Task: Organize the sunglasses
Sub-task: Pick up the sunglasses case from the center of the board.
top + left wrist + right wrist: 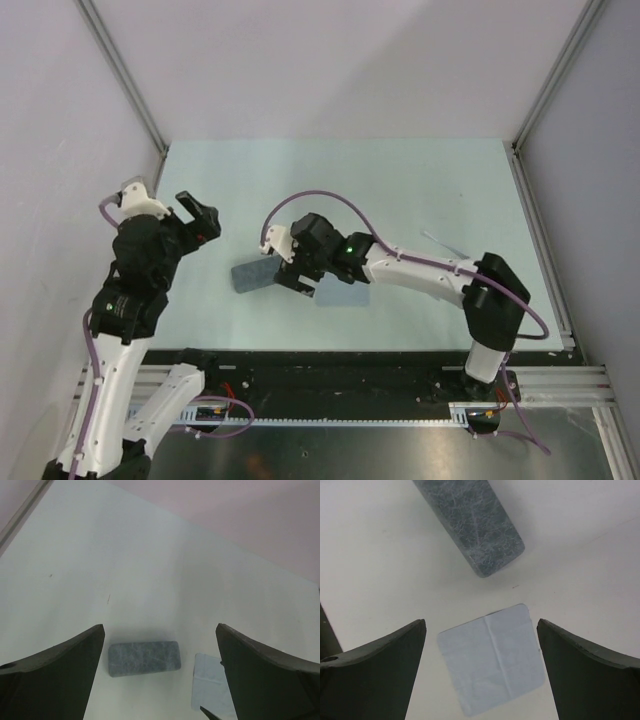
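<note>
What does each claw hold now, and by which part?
Nothing. The left claw and the right claw are open and empty; the case and cloth lie free.

The counter (400,180) has a pale green, matte top. White panels enclose it on three sides: back wall (340,60), left wall (50,130), right wall (600,170). A metal left corner post (122,75) and right corner post (558,70) slant up from the rear corners. A black strip (340,372) and an aluminium rail (560,380) line the near edge. Lighting is even and diffuse.
</note>
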